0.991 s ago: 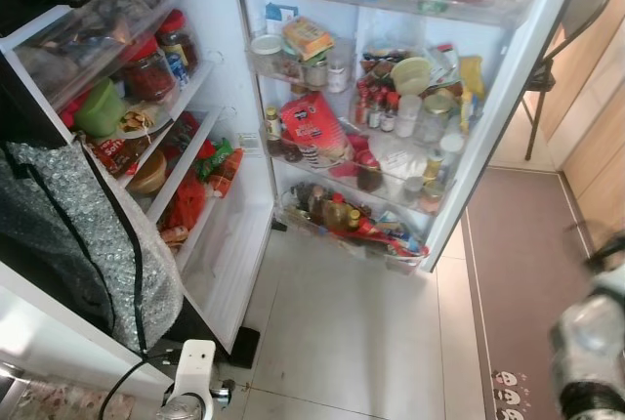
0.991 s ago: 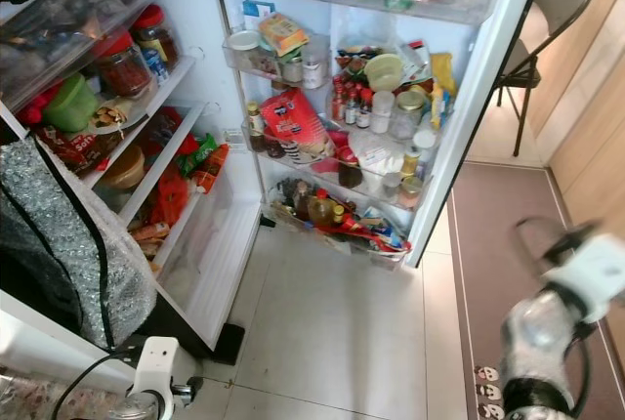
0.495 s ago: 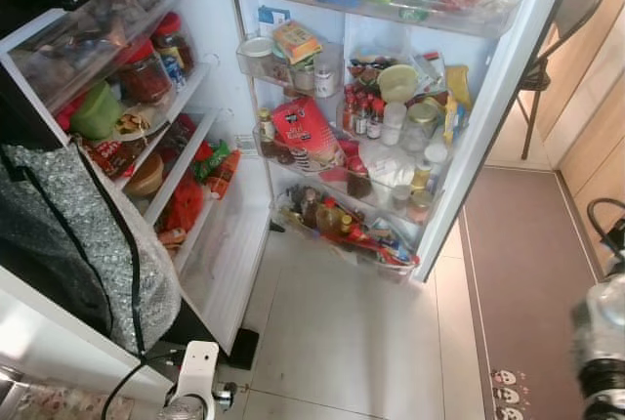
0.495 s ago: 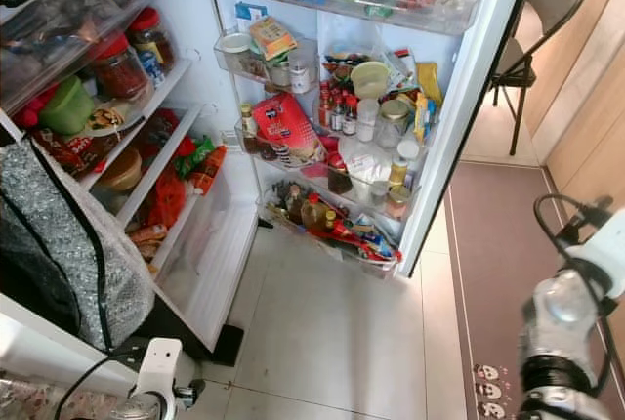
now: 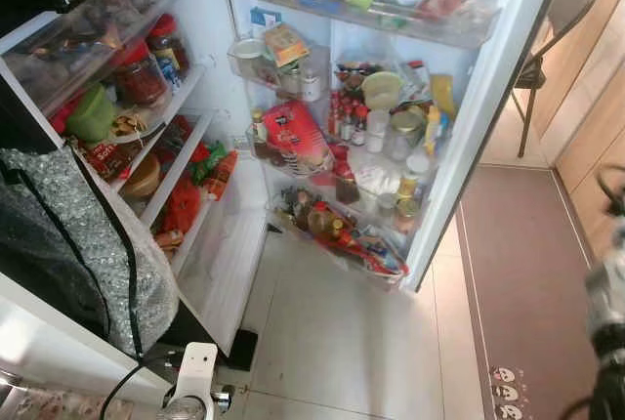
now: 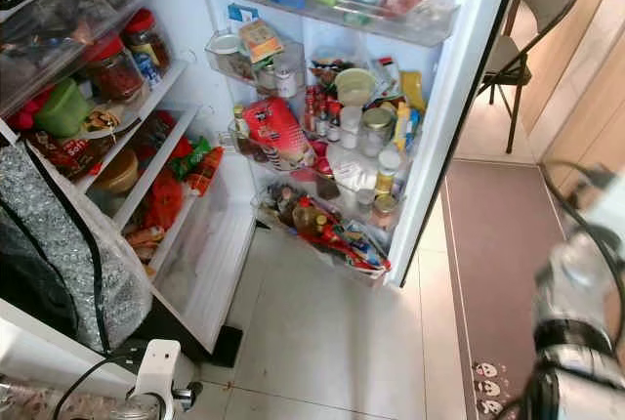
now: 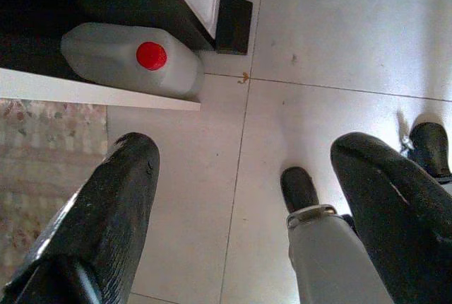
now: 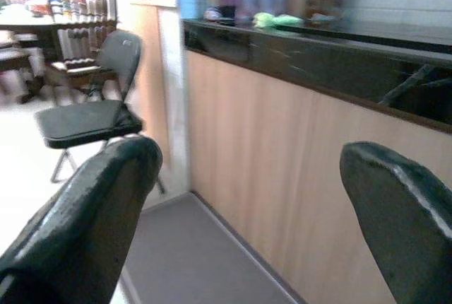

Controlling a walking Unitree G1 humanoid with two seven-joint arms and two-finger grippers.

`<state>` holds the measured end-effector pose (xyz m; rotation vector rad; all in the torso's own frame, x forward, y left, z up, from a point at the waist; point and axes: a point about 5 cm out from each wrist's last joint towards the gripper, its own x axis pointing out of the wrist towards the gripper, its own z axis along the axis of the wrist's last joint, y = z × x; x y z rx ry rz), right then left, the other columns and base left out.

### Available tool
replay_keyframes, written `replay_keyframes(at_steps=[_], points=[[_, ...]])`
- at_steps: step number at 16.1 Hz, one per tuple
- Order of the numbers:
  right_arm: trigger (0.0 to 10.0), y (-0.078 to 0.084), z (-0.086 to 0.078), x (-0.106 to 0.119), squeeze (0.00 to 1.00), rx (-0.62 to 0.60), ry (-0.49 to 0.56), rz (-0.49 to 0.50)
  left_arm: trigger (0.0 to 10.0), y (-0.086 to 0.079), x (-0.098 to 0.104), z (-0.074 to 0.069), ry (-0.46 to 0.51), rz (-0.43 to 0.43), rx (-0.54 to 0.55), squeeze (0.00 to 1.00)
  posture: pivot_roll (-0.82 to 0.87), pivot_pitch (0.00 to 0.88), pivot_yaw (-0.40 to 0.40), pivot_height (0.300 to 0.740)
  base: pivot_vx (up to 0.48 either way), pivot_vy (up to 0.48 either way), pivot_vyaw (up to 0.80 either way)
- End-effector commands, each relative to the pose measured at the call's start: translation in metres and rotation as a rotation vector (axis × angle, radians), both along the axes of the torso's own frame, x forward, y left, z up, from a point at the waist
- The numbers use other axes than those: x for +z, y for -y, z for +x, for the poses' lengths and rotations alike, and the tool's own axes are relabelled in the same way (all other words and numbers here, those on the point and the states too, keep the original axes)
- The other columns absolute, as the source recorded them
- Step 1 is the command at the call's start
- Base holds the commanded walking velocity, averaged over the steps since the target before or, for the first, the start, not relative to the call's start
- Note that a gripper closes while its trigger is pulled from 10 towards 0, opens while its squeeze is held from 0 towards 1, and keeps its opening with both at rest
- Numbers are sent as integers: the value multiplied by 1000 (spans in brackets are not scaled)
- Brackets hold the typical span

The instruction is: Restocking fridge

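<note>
The fridge stands open, its door [image 5: 485, 117] swung out to the right. Its door racks are packed with bottles, jars, a red packet [image 5: 293, 132] and a yellow bowl [image 5: 382, 89]. The inner shelves [image 5: 186, 88] hold red-lidded jars, a green bowl [image 5: 93, 112] and bags of food. My left gripper [image 7: 247, 148] hangs low over the floor tiles, open with nothing between its fingers. My right arm [image 6: 586, 283] is a blur at the right edge. The right gripper [image 8: 254, 155] is open and empty, facing a wooden counter front [image 8: 282, 177].
A silver padded bag [image 5: 68, 234] sits on the white surface at my left. A white jug with a red cap [image 7: 134, 60] stands under it by the floor. A folding chair [image 6: 527, 10] and a brown mat [image 6: 488, 273] lie right of the door.
My right arm has lifted and drifted toward the right edge. The fridge door has swung slightly toward closed, so its racks sit a little further left. The left arm has stayed put.
</note>
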<state>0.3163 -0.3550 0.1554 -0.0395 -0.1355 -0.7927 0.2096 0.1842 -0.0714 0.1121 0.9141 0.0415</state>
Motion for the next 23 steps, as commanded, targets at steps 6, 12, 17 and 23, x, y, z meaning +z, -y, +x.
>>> replay_keyframes(at_steps=[6,12,17,23], points=[[10000,-24,29,12,0,111,-40,28,10000,-4,-1,-2,-19,14,-16,0,-162,49,97,740,0,0,0],[10000,-38,42,17,0,187,-63,49,10000,-3,-1,-2,-22,7,-14,0,-153,41,91,740,0,0,0],[10000,-47,48,15,0,233,-88,64,10000,-2,-2,-3,-22,3,-14,0,-148,33,86,740,0,0,0],[10000,-72,56,4,0,430,-173,11,10000,-2,-2,-3,-19,1,-11,0,-149,35,87,740,0,0,0]])
